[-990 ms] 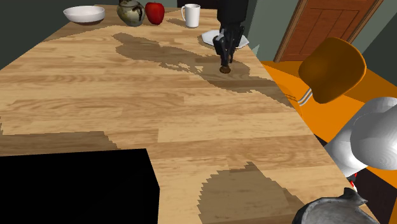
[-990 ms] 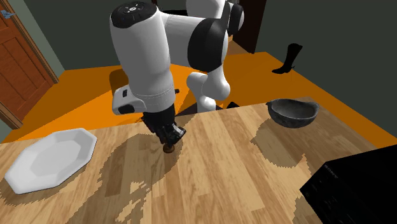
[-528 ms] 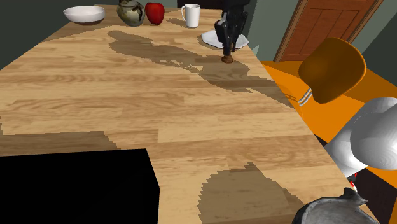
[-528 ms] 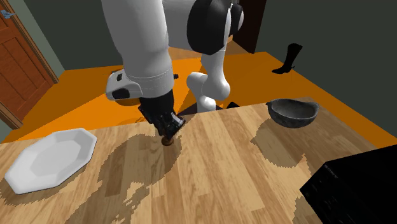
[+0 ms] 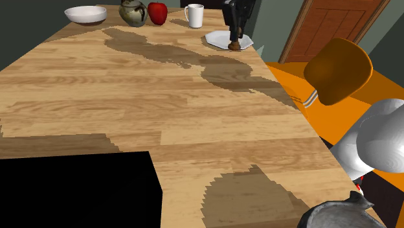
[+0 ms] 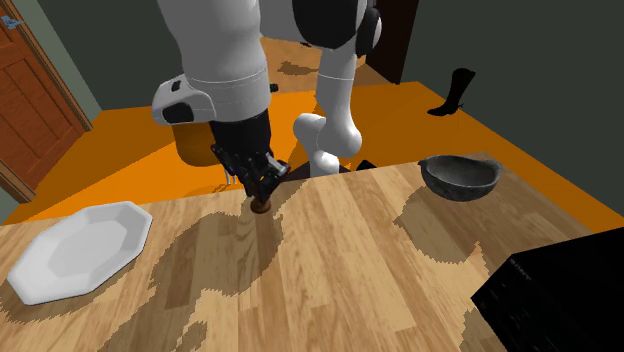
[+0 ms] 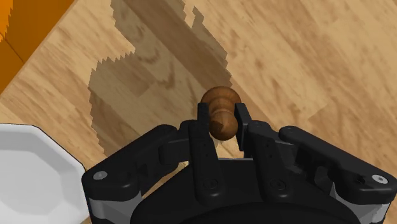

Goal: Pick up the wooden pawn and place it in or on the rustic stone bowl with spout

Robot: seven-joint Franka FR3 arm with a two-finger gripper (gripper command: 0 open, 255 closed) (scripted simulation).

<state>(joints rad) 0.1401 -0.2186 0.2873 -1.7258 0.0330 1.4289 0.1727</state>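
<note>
A small brown wooden pawn (image 7: 220, 100) is clasped between the two black fingers of my gripper (image 7: 222, 119), its round base pointing away from the hand. In the shoulder view the gripper (image 5: 234, 34) hangs above the table's far right part with the pawn (image 5: 234, 45) lifted off the wood, in front of the white plate. From the second exterior view the pawn (image 6: 261, 206) hovers just over the tabletop under the gripper (image 6: 262, 186). The dark grey stone bowl with spout (image 6: 460, 177) stands near the table edge by the arm's stand, also at the shoulder view's lower right as a grey bowl (image 5: 338, 216).
A white octagonal plate (image 5: 219, 39) (image 6: 75, 250) lies near the pawn. At the far edge stand a white bowl (image 5: 85, 13), a dark pot (image 5: 133, 11), a red apple (image 5: 157, 11) and a white mug (image 5: 194, 14). An orange chair (image 5: 338, 70) is beside the table. A black area (image 5: 78, 191) covers one table corner.
The gripper has risen with the pawn in it, lifting it off the table nearly straight up, in front of the plate.
</note>
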